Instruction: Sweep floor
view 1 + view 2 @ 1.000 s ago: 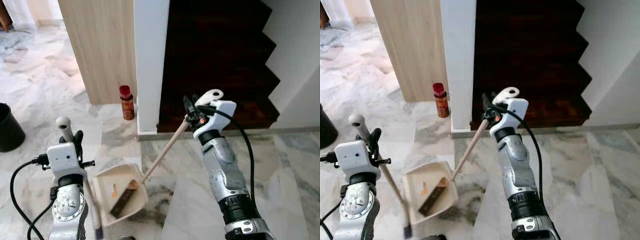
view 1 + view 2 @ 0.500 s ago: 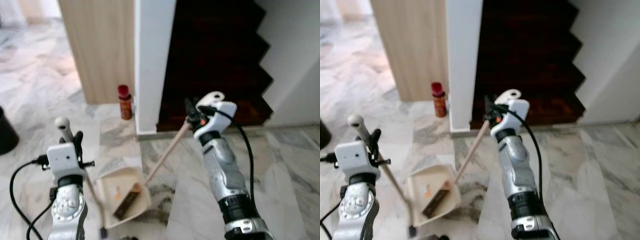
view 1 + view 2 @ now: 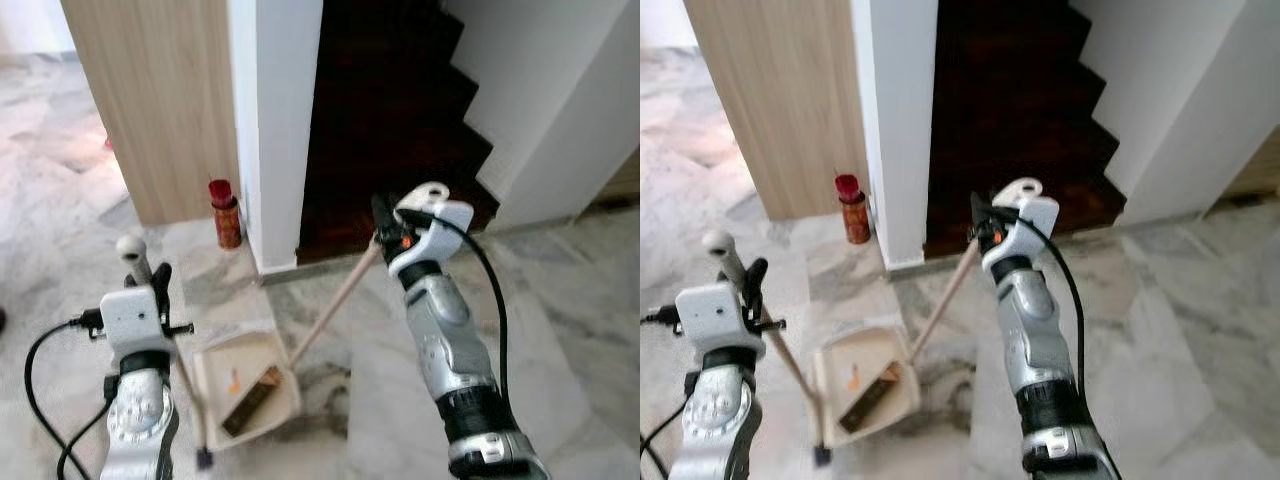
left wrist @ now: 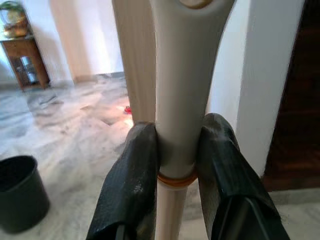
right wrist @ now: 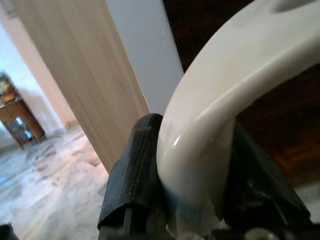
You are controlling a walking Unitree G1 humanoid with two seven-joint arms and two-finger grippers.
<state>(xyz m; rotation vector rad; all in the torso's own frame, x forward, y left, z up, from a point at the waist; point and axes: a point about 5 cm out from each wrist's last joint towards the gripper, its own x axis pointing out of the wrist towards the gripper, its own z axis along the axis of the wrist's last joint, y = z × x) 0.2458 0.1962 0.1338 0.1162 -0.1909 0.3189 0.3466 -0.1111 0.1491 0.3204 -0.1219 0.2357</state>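
Observation:
A cream dustpan (image 3: 243, 388) lies on the marble floor between my arms. The broom's long upright handle (image 3: 150, 300) ends in a white knob, and my left gripper (image 3: 153, 287) is shut on it just below the knob; the same grip shows in the left wrist view (image 4: 175, 160). My right gripper (image 3: 384, 226) is shut on the dustpan's wooden handle (image 3: 330, 308) near its white loop end (image 5: 215, 125). The handle slants down left to the pan's edge; a dark piece of litter rests inside the pan beside a small orange scrap (image 3: 234, 381).
A white pillar (image 3: 275, 120) and a wooden panel (image 3: 150, 100) stand ahead, with a red can (image 3: 225, 213) at their foot. Dark wooden stairs (image 3: 385, 120) rise behind the pillar. A black bin (image 4: 20, 200) stands off on the floor. Open marble floor (image 3: 570, 320) lies to the right.
The camera has swung to the right, so pillar, can and stairs have shifted left and the black bin has left the eye views. Both grippers keep their holds; pan and litter stay together.

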